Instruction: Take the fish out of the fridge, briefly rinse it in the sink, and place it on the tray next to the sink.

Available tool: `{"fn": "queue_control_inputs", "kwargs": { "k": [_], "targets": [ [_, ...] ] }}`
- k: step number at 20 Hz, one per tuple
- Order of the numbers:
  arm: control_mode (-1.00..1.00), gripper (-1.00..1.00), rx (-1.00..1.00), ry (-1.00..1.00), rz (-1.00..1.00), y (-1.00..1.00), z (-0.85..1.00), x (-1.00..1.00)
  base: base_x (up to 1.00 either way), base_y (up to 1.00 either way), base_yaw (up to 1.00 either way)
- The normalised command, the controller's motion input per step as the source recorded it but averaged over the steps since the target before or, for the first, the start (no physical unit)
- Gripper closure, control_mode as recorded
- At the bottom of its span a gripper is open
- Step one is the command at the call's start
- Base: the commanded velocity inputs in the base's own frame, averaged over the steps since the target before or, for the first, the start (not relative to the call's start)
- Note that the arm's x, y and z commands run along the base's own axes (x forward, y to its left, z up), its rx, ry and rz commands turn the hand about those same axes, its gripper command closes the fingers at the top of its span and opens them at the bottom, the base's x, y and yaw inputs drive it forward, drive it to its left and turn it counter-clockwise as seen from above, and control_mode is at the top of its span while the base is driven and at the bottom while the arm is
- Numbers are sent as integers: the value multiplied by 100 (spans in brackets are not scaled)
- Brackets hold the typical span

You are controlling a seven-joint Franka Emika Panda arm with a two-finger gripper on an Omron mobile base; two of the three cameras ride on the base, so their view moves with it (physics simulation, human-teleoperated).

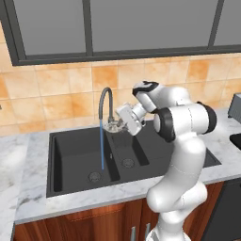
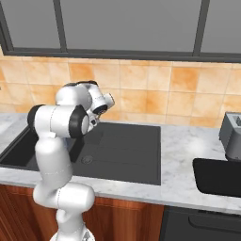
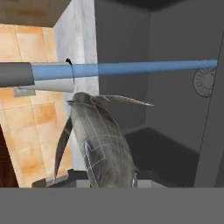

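The fish (image 3: 103, 144), mottled grey-silver with thin fins, sticks out from my gripper in the hand view, just beside the blue water stream (image 3: 144, 68) that runs from the tap spout (image 3: 17, 74). In the left base view my gripper (image 1: 114, 126) is shut on the fish (image 1: 112, 126) over the black double sink (image 1: 75, 141), right next to the gooseneck tap (image 1: 105, 96) and its stream (image 1: 101, 146). The black tray (image 2: 217, 176) lies on the counter to the right of the sink (image 2: 127, 150). The fridge is out of view.
The marble counter (image 1: 28, 179) surrounds the sink, with an orange tiled wall (image 1: 56, 94) behind and a dark-framed window (image 1: 52, 28) above. A grey appliance (image 2: 232, 134) stands at the far right, behind the tray. The drain (image 3: 204, 82) lies under the stream.
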Motion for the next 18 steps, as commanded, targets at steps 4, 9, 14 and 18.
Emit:
{"fn": "queue_control_inputs", "kwargs": {
  "k": [4,9,14,18],
  "targets": [
    [-100,100,0,25,0,29,-6,32,0,0,0],
    [-100,100,0,29,0,37,-7,16,0,0,0],
    [-100,100,0,29,-9,11,-19,17,0,0,0],
    [-100,100,0,22,-12,0,-4,42,0,0,0]
  ]
}}
